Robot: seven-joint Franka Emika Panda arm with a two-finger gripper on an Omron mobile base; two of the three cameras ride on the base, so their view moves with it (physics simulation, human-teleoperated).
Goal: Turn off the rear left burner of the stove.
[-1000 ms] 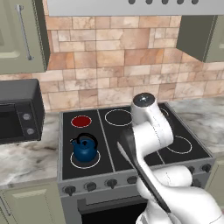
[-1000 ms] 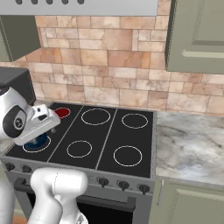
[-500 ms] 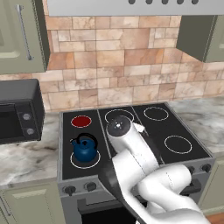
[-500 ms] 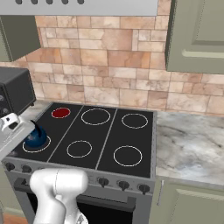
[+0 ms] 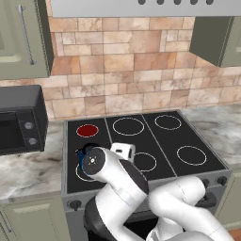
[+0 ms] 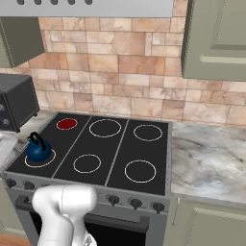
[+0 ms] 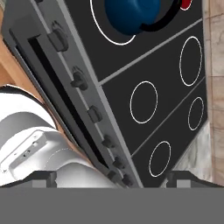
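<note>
While the rear left burner (image 6: 67,124) glows red, kettle (image 6: 38,148) sits on stove (image 6: 120,158) at its 6 o'clock; claw (image 7: 111,177) fingers wide apart, holding nothing, above knobs (image 7: 78,80).

A backsplash (image 5: 127,70) of tan and pink stone tiles runs along the back wall. Sage green upper cabinets (image 5: 21,37) hang on either side of a steel range hood (image 5: 141,7), and the left one has a slim vertical handle. Grey marbled countertop (image 6: 206,158) stretches to the right, with matching green lower cabinets (image 6: 211,223) beneath. A black microwave (image 5: 19,117) sits on the counter at the left. The light is even and soft.
</note>
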